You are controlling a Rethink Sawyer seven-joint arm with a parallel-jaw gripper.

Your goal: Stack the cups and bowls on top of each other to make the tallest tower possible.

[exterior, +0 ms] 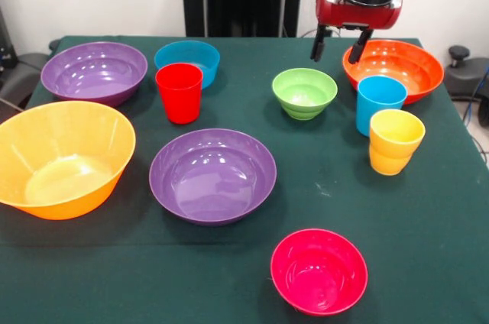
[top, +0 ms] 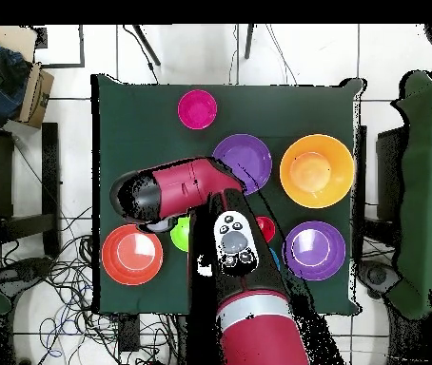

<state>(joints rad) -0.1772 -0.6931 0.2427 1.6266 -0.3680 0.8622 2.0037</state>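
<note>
The gripper [exterior: 341,44] is hanging empty with jaws apart above the green worktop [exterior: 428,263], between the green bowl [exterior: 304,92] and the orange bowl [exterior: 393,69]. Nothing is sitting stacked: the light blue cup [exterior: 380,104] is standing just behind the yellow cup [exterior: 395,141], the red cup [exterior: 179,92] well apart.

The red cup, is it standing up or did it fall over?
Standing up. The red cup sits on its base on the green tablecloth, its open mouth facing up, just in front of the blue bowl.

Open cloth lies between the green bowl [exterior: 304,92] and blue cup [exterior: 380,103], below the tool [exterior: 340,43].
</note>
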